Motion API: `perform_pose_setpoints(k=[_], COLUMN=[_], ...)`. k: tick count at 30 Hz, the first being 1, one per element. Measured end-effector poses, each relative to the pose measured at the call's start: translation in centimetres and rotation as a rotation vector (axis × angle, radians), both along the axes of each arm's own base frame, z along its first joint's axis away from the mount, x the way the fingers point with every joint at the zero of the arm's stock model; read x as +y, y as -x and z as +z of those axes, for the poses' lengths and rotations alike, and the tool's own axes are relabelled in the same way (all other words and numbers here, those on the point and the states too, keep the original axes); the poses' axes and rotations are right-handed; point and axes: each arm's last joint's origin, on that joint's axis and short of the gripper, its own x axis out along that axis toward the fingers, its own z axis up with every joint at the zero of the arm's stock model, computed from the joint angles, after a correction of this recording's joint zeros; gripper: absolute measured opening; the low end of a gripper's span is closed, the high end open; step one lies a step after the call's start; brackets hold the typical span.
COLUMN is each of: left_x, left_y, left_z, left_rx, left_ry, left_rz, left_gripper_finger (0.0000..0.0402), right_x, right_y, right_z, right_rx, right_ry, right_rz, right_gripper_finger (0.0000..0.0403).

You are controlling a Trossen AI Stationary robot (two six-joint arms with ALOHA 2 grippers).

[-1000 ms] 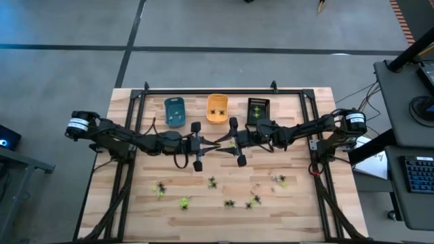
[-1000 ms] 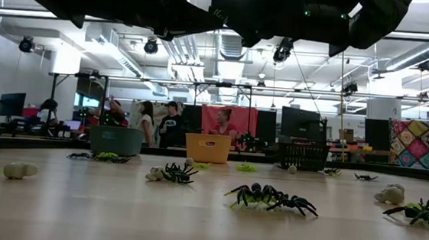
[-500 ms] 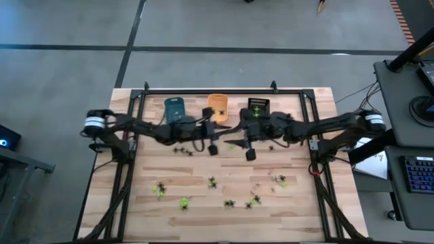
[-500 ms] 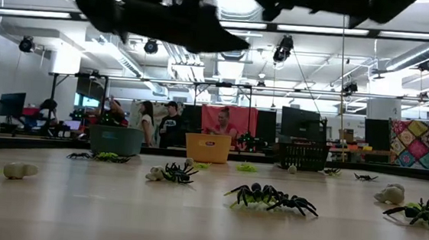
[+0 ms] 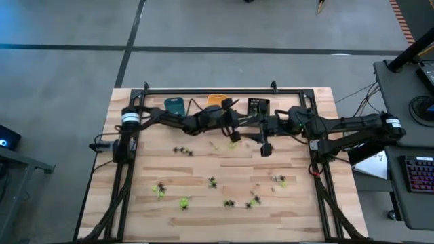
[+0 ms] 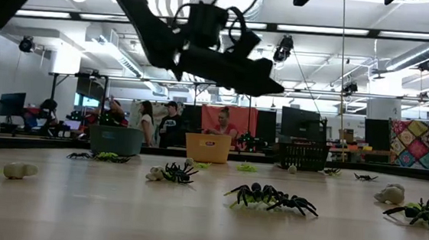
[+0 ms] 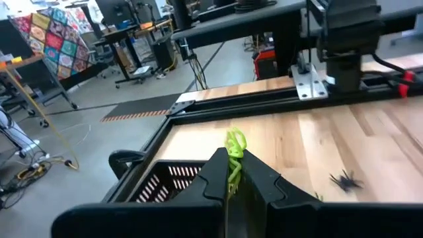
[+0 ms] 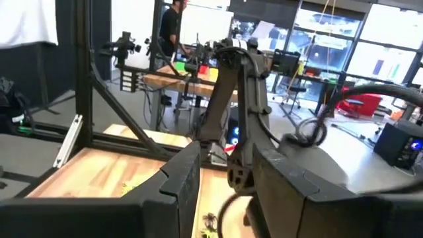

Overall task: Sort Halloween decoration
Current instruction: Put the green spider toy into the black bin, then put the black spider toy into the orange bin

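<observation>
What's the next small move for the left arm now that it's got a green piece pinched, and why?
Probably carry on toward the black tray and open over it. The left gripper is shut on a yellow-green decoration, and the left wrist view shows that tray just beyond the fingertips. The right gripper hangs open above the table, holding nothing.

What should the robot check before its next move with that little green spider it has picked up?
1. Left gripper shut on the yellow-green spider: ok.
2. Left gripper close to the black tray: ok.
3. Spider directly above that tray: cannot tell.
4. Black tray already holding yellow-green pieces, so the colour matches: ok.
5. Right gripper empty and open: ok.
6. Right arm crowding the left near the trays: not ok, they sit close together.
</observation>
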Motion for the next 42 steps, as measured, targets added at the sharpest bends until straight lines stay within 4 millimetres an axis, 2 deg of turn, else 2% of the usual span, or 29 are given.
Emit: perform_pose_setpoints(k=[8, 14, 30, 33, 37, 42], left_x=[2.7, 4.0, 4.0, 3.9, 3.4, 2.5], left_y=[-3.2, -3.8, -3.7, -3.4, -2.5, 0.4], left_z=[-1.3, -2.2, -2.2, -1.2, 1.2, 4.2], left_rx=[0.054, 0.1, 0.099, 0.11, 0.114, 0.092], left_ry=[0.06, 0.131, 0.175, 0.192, 0.204, 0.176], left_rz=[0.003, 0.033, -0.023, -0.035, -0.084, -0.092], left_gripper_finger=[0.0, 0.0008, 0.0135, 0.0143, 0.014, 0.0123], right_x=[0.0, 0.0, 0.0, 0.0, 0.0, 0.0], right_y=[-0.7, -0.8, -0.8, -0.8, -0.8, -0.8], right_z=[-0.9, -1.3, -1.5, -1.5, -1.7, -2.0], right_rx=[0.05, 0.082, 0.1, 0.105, 0.133, 0.171], right_ry=[-0.008, -0.036, -0.067, -0.098, -0.167, -0.251], right_rz=[0.0, 0.0, 0.0, -0.001, -0.003, -0.007], right_gripper_finger=[0.0134, 0.0134, 0.0142, 0.0144, 0.0142, 0.0136])
